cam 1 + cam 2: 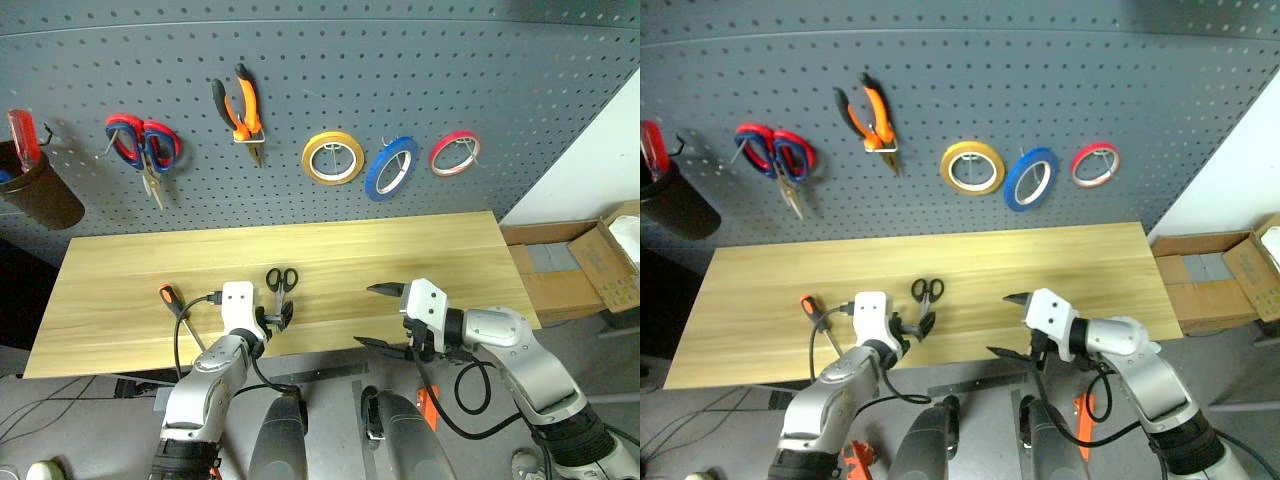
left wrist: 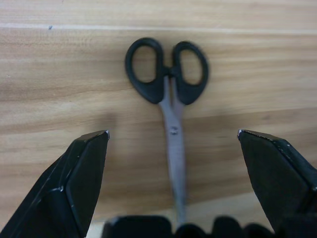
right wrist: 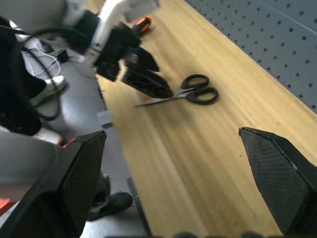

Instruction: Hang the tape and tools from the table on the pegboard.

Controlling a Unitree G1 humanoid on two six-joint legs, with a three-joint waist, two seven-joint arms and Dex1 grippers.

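On the pegboard (image 1: 420, 60) hang the blue tape (image 1: 391, 168) and the orange-and-black pliers (image 1: 243, 108). The black-handled scissors (image 1: 282, 280) lie on the table (image 1: 430, 250) near its front edge, blades toward me. A small orange-handled tool (image 1: 170, 296) lies to their left. My left gripper (image 1: 279, 318) is open just above the wood, and the scissors' blades (image 2: 174, 144) run between its fingers, untouched. My right gripper (image 1: 366, 314) is open and empty over the table's front edge, right of the scissors (image 3: 198, 92), pointing toward them.
Red-and-blue scissors (image 1: 143, 145), a yellow roll (image 1: 333, 157) and a red roll (image 1: 455, 153) also hang on the board. A dark cup (image 1: 38, 195) with a red tool is fixed at the far left. Cardboard boxes (image 1: 590, 265) sit on the floor to the right.
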